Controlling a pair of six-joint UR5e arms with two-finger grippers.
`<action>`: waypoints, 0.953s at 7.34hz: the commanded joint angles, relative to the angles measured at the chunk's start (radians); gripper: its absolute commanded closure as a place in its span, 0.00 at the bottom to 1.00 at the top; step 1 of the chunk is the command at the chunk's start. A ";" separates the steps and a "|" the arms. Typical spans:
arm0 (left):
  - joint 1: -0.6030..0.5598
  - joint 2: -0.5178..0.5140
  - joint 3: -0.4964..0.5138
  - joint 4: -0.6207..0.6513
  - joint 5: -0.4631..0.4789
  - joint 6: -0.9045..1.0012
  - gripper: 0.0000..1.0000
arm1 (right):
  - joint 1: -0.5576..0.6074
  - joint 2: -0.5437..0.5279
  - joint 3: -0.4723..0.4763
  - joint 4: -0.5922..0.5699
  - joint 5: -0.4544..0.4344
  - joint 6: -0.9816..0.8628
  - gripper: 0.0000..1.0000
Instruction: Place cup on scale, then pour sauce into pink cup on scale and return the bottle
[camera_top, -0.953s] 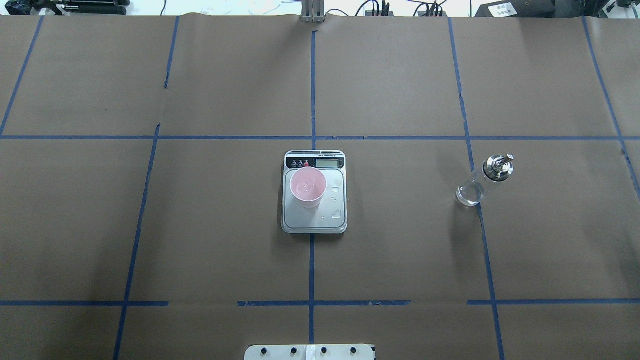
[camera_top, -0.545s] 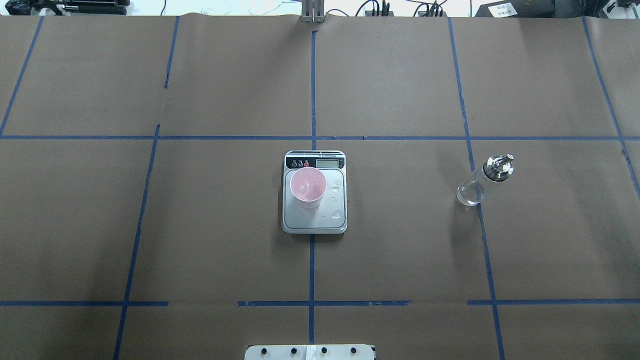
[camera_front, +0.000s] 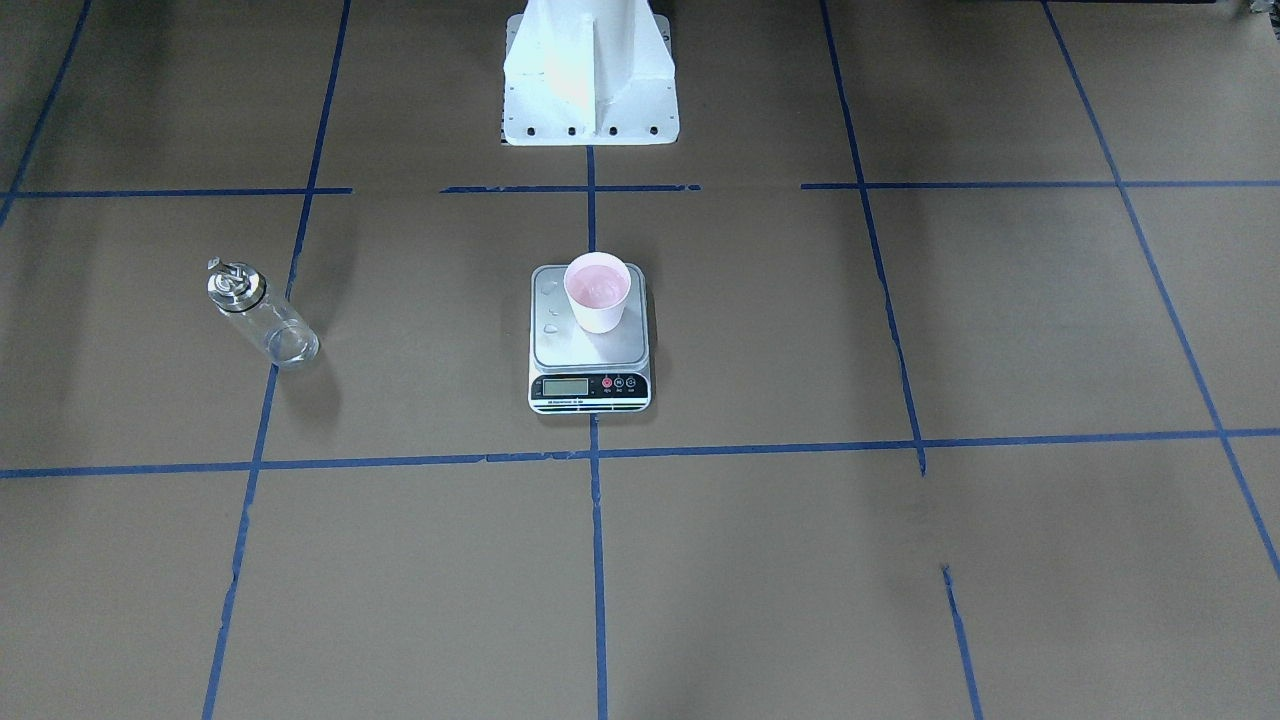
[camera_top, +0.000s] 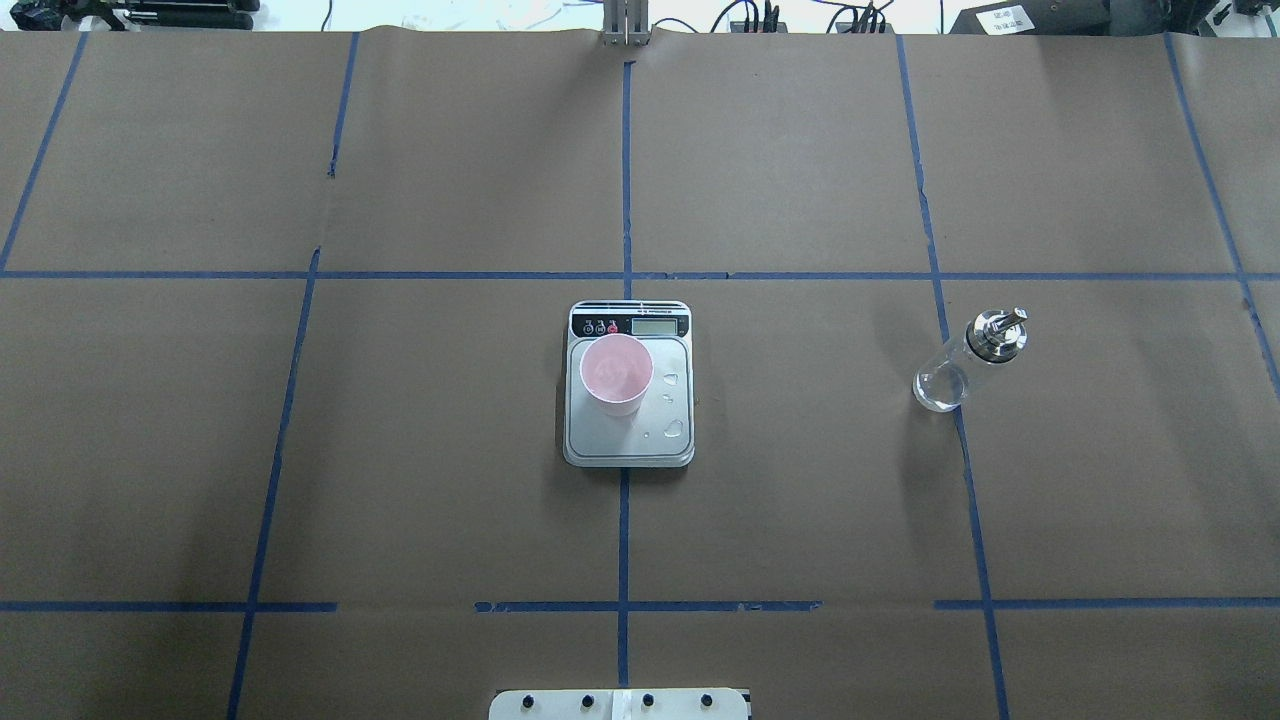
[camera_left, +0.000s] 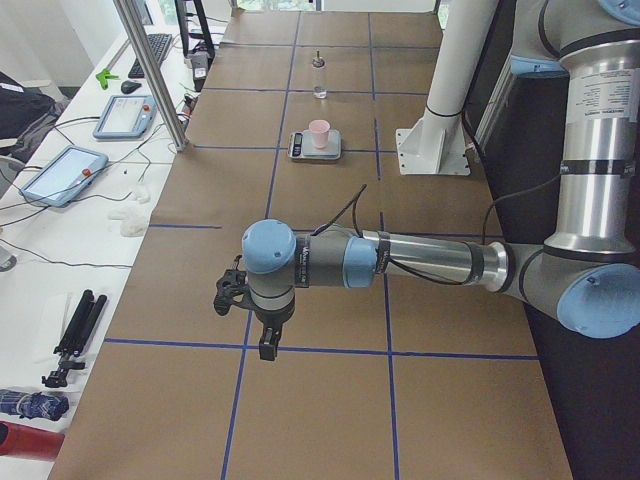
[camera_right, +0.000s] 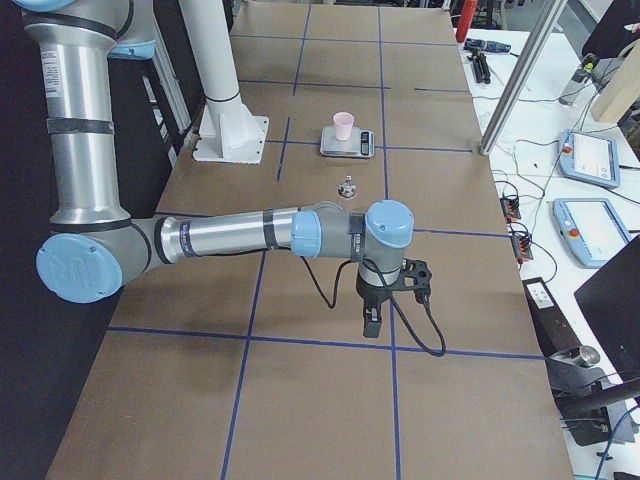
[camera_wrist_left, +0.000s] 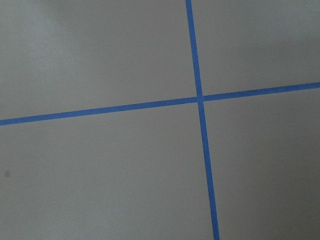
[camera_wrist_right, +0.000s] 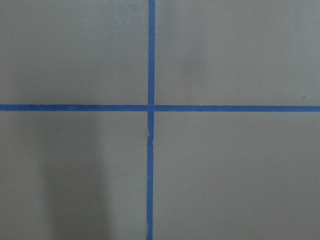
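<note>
The pale pink cup (camera_top: 617, 372) stands upright on the silver scale (camera_top: 640, 447), toward its left half near the display; the front-facing view shows the same cup (camera_front: 597, 290) on the scale (camera_front: 590, 352). Clear drops lie on the platform beside it. The glass bottle (camera_top: 960, 366) with its silver pourer cap stands alone on the table to the right, seen on the left in the front-facing view (camera_front: 262, 320). Both arms are far from these things. The left gripper (camera_left: 267, 346) and right gripper (camera_right: 372, 322) show only in side views; I cannot tell whether they are open or shut.
Brown paper with a blue tape grid covers the table. The white robot pedestal (camera_front: 590, 70) stands on the near side of the scale. A metal post (camera_left: 150, 70) and a bench with tablets (camera_left: 60, 172) run along the table's far side. Both wrist views show only paper and tape.
</note>
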 joint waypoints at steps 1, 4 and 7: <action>0.000 0.000 0.000 -0.001 0.001 0.000 0.00 | 0.023 -0.052 0.000 0.025 0.004 -0.089 0.00; 0.000 0.000 0.001 0.000 0.001 0.000 0.00 | 0.022 -0.043 0.007 0.029 0.004 -0.083 0.00; 0.000 0.000 0.001 0.000 0.001 0.000 0.00 | 0.022 -0.043 0.011 0.029 0.030 -0.086 0.00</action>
